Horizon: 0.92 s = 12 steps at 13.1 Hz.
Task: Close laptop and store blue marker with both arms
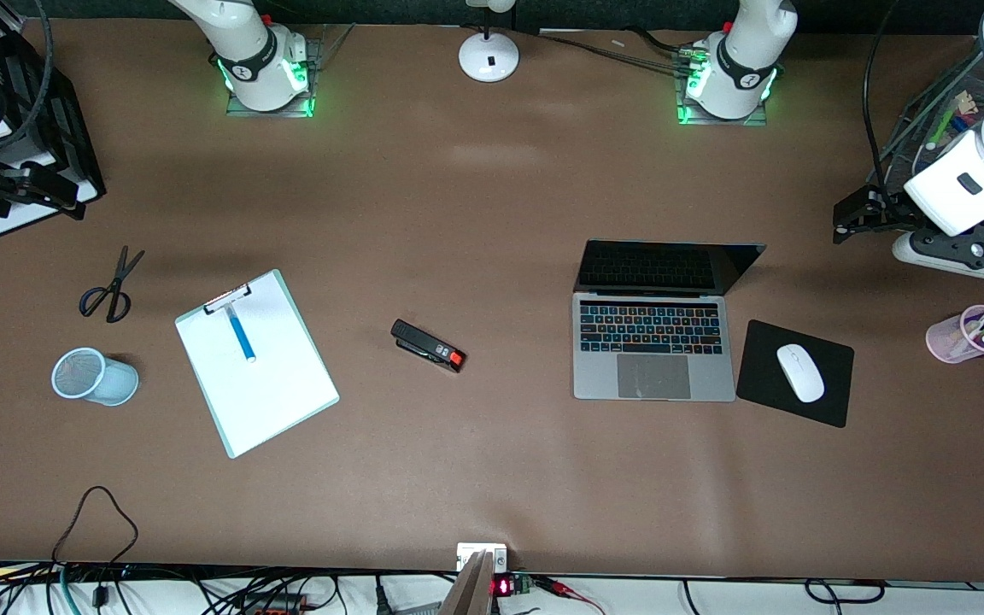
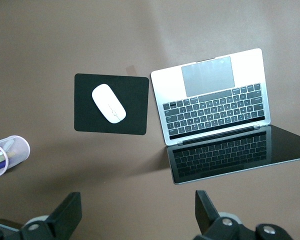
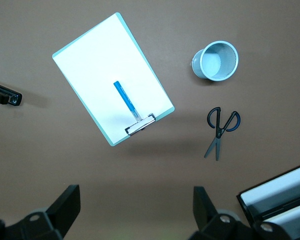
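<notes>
The laptop [image 1: 653, 346] sits open on the tabletop [image 1: 492, 196] toward the left arm's end, its dark screen [image 1: 658, 266] leaning back toward the robots' bases and its black keys facing up. Just beside it, farther toward that end, lies a black mouse pad [image 1: 834, 401] with a white mouse [image 1: 800, 372] on it, and farther along that way a clear pink cup [image 1: 969, 333] holds coloured pens.

The blue marker [image 1: 240, 333] lies on a clipboard [image 1: 257, 363] toward the right arm's end of the tabletop — its white end points at the metal clip [image 1: 228, 297]. A pale blue mesh cup [image 1: 93, 377] stands upright next to the clipboard, toward the right arm's end, and black-handled scissors [image 1: 110, 288] rest farther from the front camera than the cup. A black stapler [image 1: 428, 345] with a red end sits between the clipboard and the laptop, apart from both.

The left tool [image 2: 137, 217] hangs in the air, well above the tabletop, with its fingers spread wide and nothing between them (the laptop and mouse pad show past them in the left wrist view). The right tool [image 3: 136, 212] hangs likewise high above the tabletop, fingers spread and holding nothing — clipboard, marker, cup and scissors all lie in its wrist view, and a black tray of white sheets [image 3: 280, 197] sits at that view's edge.
</notes>
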{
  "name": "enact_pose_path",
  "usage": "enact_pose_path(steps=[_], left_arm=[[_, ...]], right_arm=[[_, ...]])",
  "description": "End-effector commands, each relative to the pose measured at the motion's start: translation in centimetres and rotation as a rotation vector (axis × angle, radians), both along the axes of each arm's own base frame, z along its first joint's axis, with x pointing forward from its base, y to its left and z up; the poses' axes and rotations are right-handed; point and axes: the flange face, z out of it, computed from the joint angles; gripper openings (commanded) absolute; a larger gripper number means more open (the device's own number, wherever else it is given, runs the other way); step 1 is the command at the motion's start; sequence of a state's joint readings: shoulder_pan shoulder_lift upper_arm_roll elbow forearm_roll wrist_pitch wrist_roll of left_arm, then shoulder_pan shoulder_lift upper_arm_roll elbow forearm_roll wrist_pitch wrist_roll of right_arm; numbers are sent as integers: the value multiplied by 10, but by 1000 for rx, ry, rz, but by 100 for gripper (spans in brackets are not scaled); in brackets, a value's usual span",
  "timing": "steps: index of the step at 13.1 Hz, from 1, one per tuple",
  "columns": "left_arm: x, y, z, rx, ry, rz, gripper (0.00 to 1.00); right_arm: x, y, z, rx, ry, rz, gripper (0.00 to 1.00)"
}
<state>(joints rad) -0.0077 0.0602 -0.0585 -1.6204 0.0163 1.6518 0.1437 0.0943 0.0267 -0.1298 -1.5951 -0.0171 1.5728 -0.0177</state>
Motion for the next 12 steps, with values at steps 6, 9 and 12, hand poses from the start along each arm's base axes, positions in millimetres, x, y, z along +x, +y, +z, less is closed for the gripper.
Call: enact_pose_path(steps=[6,9,12], left_arm=[[5,0,5,18,-5,-16,100],[4,1,4,9,4,-9,100],[9,-1,-3,10,32,-14,100]], right_arm=[[-2,2,7,-9,-7,0,100],[11,1,-7,1,-17,-6,100],[23,1,-31,-5,13,-6,100]])
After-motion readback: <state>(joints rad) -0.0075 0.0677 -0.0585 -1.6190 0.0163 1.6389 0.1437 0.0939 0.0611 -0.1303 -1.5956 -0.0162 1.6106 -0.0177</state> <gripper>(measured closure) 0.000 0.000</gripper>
